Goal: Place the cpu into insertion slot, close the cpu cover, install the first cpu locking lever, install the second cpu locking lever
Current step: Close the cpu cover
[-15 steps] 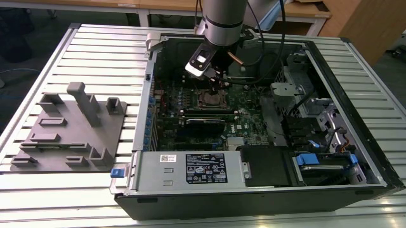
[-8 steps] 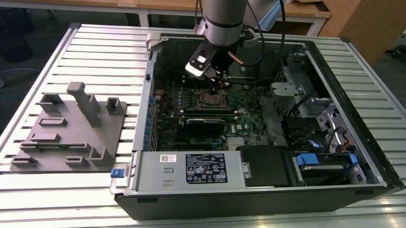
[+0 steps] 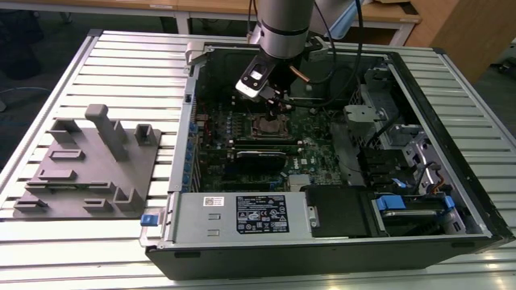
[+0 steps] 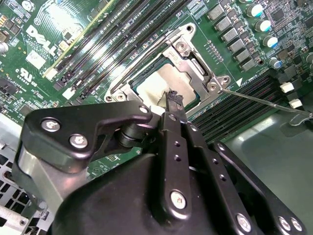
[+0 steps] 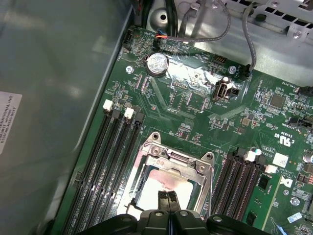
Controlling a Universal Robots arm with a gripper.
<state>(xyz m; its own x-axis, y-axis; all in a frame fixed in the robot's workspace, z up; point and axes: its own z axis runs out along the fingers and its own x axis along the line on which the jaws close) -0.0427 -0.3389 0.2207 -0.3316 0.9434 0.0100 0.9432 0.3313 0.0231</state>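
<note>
cpu (image 5: pixel 157 188) sits in the insertion slot (image 5: pixel 144 161) right under the gripper (image 5: pixel 167 197) tips, pale silver face showing through the window of the cpu cover (image 5: pixel 178 167) lying flat around it, fingers pinched together on nothing, black memory slots (image 5: pixel 105 166) flanking both sides, thin lever rod (image 4: pixel 264 102) sticking out past the socket.

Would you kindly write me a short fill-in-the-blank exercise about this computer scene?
1. In the second wrist view, the cpu shows through the window of the silvery cpu ____.
2. The end effector hangs over the cpu with its fingers ____.
3. Black memory slots run along ____ sides of the cpu.
4. In the exterior view, the grey fixture plate lies on the exterior view's ____ of the computer case.

Missing words: cover; shut; both; left
</note>
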